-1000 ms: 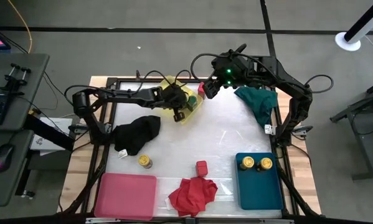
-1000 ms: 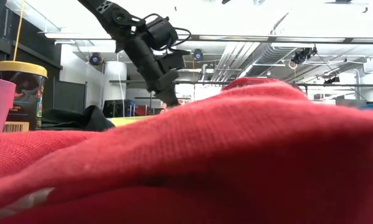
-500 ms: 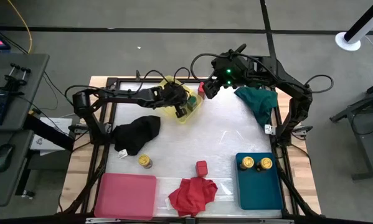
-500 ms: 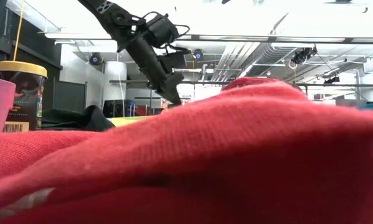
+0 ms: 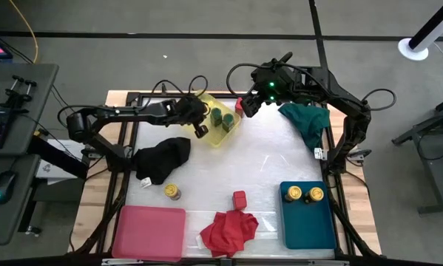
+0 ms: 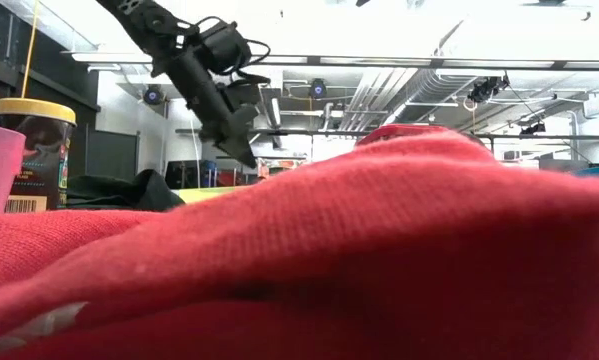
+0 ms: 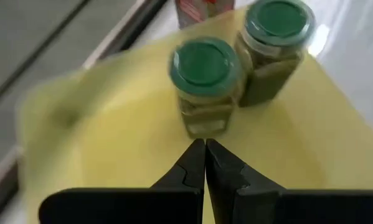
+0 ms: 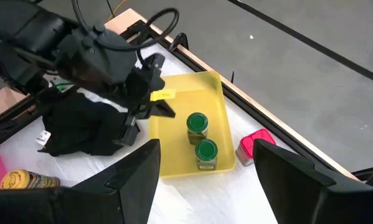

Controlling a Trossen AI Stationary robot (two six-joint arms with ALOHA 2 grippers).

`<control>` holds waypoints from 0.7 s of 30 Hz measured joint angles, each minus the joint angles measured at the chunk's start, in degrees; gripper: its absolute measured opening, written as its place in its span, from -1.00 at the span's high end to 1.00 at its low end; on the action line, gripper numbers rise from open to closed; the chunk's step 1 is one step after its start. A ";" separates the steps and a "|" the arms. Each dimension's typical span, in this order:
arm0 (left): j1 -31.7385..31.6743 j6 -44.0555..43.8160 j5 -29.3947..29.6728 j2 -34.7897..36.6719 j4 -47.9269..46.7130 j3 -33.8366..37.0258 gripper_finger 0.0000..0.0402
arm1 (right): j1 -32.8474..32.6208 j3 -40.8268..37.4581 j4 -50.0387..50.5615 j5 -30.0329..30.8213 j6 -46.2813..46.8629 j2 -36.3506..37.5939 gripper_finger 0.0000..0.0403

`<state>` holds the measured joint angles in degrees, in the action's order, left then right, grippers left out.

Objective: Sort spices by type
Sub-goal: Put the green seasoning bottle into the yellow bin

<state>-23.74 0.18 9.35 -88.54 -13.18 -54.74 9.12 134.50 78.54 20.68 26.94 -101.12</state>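
Lying at the table's near edge, a red cloth [image 5: 228, 230] sits between a pink tray [image 5: 149, 233] on the left and a teal tray [image 5: 307, 218] on the right, with a red box [image 5: 239, 199] just behind the cloth. Two yellow-lidded jars [image 5: 303, 193] stand side by side at the teal tray's far end, and a third yellow-lidded jar [image 5: 172, 192] stands on the bare table [image 5: 228, 170] just behind the pink tray. A black cloth [image 5: 163, 158] is bunched farther back on the left. Near the far edge, a yellow tray [image 5: 222, 134] holds two green-lidded jars [image 5: 221, 118] standing close together. The left gripper [image 5: 200, 130] hangs over that tray's left side, its fingers [image 7: 202, 163] pressed together on nothing, tips pointing toward the nearer green-lidded jar without touching it. Just off the tray's far right corner lies a second red box [image 8: 256, 146]. The right gripper [image 8: 202, 168] hovers above the table's far middle, fingers partly open and empty, looking down over the yellow tray. A green cloth [image 5: 308, 122] lies crumpled at the far right.
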 joint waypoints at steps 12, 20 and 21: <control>1.35 -1.16 3.27 -5.20 12.44 3.39 1.00 | -0.01 0.01 -0.44 0.00 0.02 0.00 -0.25; 2.03 -2.12 3.43 -8.00 16.51 3.35 1.00 | -0.01 -0.01 -0.85 -0.02 0.04 0.00 -0.25; 2.12 -2.33 3.42 -8.13 17.50 3.30 1.00 | -0.01 0.01 -0.88 -0.02 0.03 0.00 -0.25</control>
<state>-21.63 -2.15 12.77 -96.67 4.32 -51.44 9.10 134.51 77.66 20.67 26.98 -101.12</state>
